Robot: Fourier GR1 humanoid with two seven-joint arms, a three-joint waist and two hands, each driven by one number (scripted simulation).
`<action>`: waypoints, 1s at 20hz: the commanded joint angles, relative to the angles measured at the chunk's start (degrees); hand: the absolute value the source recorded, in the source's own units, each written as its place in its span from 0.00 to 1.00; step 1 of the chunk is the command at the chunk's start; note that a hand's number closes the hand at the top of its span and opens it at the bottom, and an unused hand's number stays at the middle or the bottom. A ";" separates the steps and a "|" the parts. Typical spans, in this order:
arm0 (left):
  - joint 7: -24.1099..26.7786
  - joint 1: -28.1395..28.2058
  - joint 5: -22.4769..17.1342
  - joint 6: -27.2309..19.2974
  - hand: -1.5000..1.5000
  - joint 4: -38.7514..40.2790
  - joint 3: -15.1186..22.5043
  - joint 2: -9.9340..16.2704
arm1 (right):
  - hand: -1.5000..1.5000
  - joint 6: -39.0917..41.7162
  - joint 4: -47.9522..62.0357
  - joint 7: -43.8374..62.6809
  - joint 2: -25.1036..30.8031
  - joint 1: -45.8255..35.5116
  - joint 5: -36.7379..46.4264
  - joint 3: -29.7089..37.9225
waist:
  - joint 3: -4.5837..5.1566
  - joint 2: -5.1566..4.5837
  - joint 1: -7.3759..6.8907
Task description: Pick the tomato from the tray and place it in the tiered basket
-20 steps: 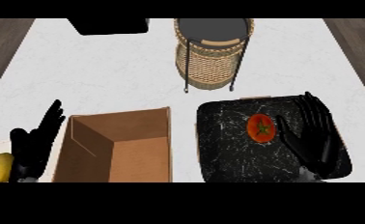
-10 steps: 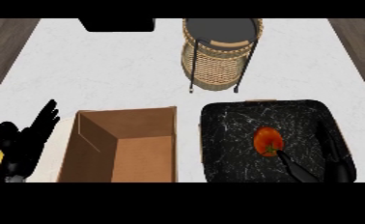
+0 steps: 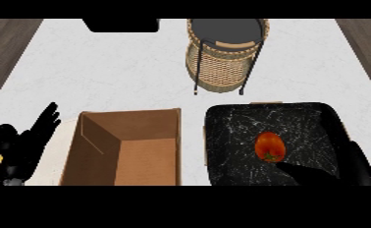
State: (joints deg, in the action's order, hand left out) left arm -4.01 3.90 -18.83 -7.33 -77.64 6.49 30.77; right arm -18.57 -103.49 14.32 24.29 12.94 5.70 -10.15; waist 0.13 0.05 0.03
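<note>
One tomato (image 3: 269, 146), one tray (image 3: 232, 124)

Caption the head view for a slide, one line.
Right hand reaches toward the tomato on the black tray, tiered basket beyond; left hand rests beside a cardboard box.

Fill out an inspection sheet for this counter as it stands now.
Surface: white counter, wood floor at both sides.
Job's things: tomato lies on the black tray; tiered basket stands behind the tray.
Clutter: open cardboard box left of the tray; dark object at the far edge.
Hands: right hand beside the tomato, a finger touching it; left hand open, resting at left edge.
Cables: nothing seen.
Surroundings: nothing seen.
</note>
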 commanded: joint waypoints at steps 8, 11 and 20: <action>-1.14 0.40 1.55 1.96 0.50 -0.47 -2.77 -1.65 | 0.00 10.17 -11.34 27.11 5.64 -3.39 0.01 1.37 | -0.10 0.01 0.04; -0.80 2.66 4.93 -0.76 0.50 -3.51 -1.59 -4.54 | 0.00 9.87 -10.60 28.83 3.10 -2.48 3.22 0.34 | -0.13 0.02 -0.11; -1.31 2.26 6.89 4.79 0.50 -1.46 -6.34 -5.79 | 0.00 14.79 -7.73 21.76 -2.36 2.74 3.36 2.83 | -0.14 0.00 -0.02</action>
State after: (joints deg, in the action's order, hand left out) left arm -5.18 4.20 -13.43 -3.61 -77.57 1.23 26.40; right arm -5.80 -111.09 35.72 23.93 15.23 7.65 -7.49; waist -0.01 0.04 0.13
